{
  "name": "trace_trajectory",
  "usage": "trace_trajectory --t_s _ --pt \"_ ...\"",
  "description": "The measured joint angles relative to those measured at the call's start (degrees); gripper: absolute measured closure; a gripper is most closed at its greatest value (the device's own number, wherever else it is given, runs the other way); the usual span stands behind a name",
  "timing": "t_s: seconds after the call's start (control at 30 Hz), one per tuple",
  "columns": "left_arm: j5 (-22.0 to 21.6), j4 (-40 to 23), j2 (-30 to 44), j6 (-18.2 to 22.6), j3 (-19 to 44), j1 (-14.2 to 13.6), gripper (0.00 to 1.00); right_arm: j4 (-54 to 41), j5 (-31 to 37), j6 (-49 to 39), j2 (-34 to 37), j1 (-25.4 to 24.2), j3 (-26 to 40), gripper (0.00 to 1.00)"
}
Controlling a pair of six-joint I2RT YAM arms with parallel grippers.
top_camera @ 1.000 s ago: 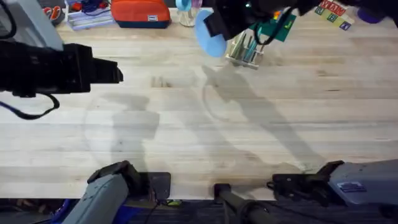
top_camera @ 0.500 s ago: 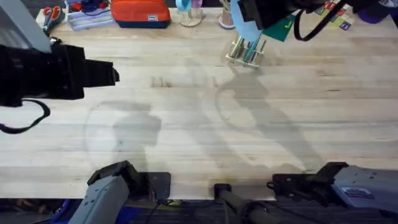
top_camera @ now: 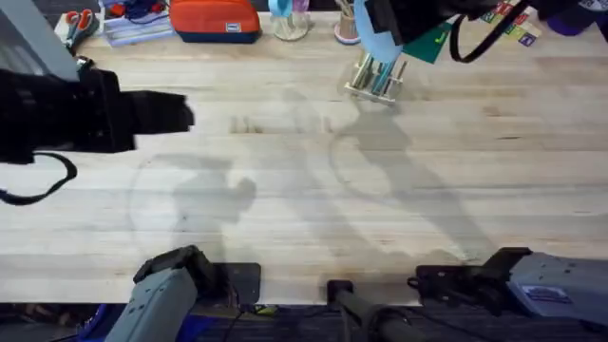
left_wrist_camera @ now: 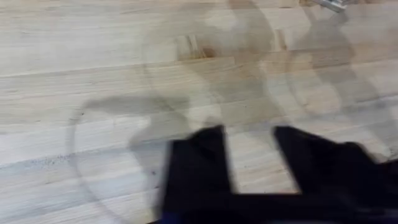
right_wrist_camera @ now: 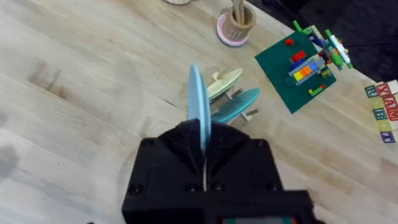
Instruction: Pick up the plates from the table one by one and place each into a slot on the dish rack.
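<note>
Edgewise, plate (right_wrist_camera: 197,106) in right gripper (right_wrist_camera: 204,144) (over rack (right_wrist_camera: 225,99))

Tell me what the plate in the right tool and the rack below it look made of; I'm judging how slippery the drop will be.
The plate looks like thin plastic: even light blue, smooth matte face, fine edge. The rack looks like pale unfinished wood, though a blue plate already slotted in it hides part. The table is light wood with visible grain.

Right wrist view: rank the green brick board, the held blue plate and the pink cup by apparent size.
1. Green brick board.
2. Blue plate in the right hand: seen edge-on and nearest the camera, so this rank is unsure.
3. Pink cup.
</note>
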Motion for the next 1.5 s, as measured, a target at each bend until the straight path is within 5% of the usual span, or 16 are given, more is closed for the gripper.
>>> trace_trajectory --t_s 0.1,0.17,0.77,1.07,1.5 --pt "0.01 0.01 0.00 -0.04 0.00 0.00 0.099 -0.29 0.08 0.00 0.01 0.00 0.00 0.972" --pt "0.00 0.01 0.00 -0.17 0.00 0.00 0.014 -0.94 0.09 0.00 0.02 0.00 0.00 0.972" --pt "0.00 0.01 0.00 -0.16 0.00 0.00 0.008 -2.01 0.40 -3.62 0.00 0.00 0.00 0.972" --pt "0.00 0.01 0.00 -0.16 0.00 0.00 0.007 -2.92 10.09 11.58 0.00 0.00 0.00 0.972" --pt "0.00 0.01 0.00 -0.17 0.00 0.00 0.007 -11.30 13.06 42.29 0.00 0.00 0.02 0.971"
